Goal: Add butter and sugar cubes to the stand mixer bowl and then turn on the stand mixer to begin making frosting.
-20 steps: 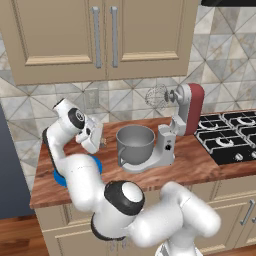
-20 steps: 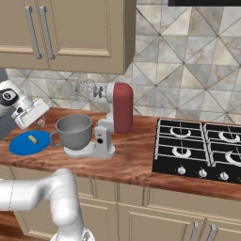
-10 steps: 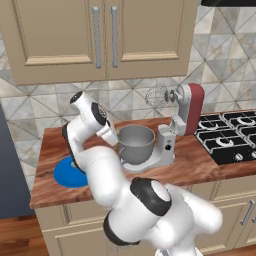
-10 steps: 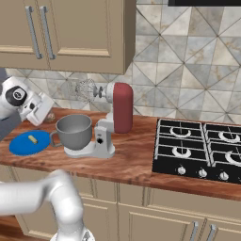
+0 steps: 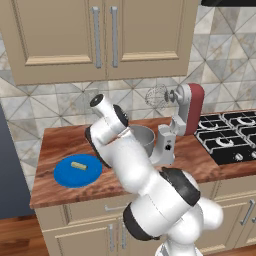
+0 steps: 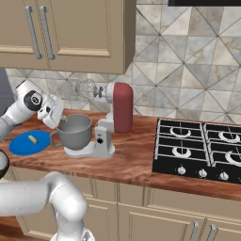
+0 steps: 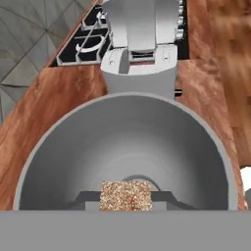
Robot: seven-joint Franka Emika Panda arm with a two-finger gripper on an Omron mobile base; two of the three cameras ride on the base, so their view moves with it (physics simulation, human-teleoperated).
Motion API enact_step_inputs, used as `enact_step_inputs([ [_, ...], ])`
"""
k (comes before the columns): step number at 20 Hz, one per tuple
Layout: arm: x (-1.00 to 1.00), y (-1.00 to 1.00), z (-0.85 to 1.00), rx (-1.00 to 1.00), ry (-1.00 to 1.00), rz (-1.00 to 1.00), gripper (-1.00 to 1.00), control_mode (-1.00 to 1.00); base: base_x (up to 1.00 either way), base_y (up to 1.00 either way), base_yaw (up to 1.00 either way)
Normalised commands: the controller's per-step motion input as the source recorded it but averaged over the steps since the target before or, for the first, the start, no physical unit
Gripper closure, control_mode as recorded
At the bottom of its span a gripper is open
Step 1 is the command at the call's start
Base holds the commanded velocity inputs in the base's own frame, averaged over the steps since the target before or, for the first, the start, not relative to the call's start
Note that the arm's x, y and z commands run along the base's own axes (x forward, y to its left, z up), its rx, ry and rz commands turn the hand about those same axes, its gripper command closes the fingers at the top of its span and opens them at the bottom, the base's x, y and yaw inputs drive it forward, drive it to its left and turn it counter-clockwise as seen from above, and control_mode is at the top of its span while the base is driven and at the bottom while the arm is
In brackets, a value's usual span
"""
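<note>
In the hand view my gripper (image 7: 125, 197) is shut on the sugar cubes (image 7: 125, 192), a speckled beige cluster held between the dark fingertips. It hangs over the open stand mixer bowl (image 7: 122, 142), whose inside looks bare. In the right base view the gripper (image 6: 58, 123) hovers by the left rim of the grey bowl (image 6: 75, 132). The stand mixer (image 6: 121, 109) has its red head tilted up, with the whisk (image 6: 82, 90) clear of the bowl. The butter (image 6: 32, 139) lies on the blue plate (image 6: 19, 146), left of the bowl. My arm hides part of the bowl (image 5: 144, 136) in the left base view.
A black gas hob (image 6: 197, 150) takes up the counter right of the mixer. Wall cabinets (image 6: 61, 33) hang above. The wooden counter's front edge (image 6: 94, 173) runs close in front of the mixer base. The butter (image 5: 77, 165) and plate (image 5: 75, 176) sit near the counter's left end.
My hand has swung right from above the blue plate to over the bowl, carrying the sugar cubes. The butter stays on the plate.
</note>
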Motion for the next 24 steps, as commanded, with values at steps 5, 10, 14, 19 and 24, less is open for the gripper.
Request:
enact_step_inputs([
  [5, 0.38, -0.16, -0.35, 0.0, 0.02, 0.1, 1.0, -1.0, 0.0, 0.0, 0.0],
  [10, 0.52, -0.01, -0.35, 0.03, 0.06, 0.13, 1.0, -1.0, 0.0, 0.0, 0.0],
  [14, 0.44, 0.0, -0.28, 0.02, 0.06, 0.13, 1.0, -1.0, 0.0, 0.0, 0.0],
  [19, 0.12, 0.01, -0.45, 0.0, 0.07, 0.13, -1.0, -1.0, 0.0, 0.0, 0.0],
  [24, 0.08, 0.06, -0.32, 0.0, 0.05, 0.12, -1.0, -1.0, 0.0, 0.0, 0.0],
])
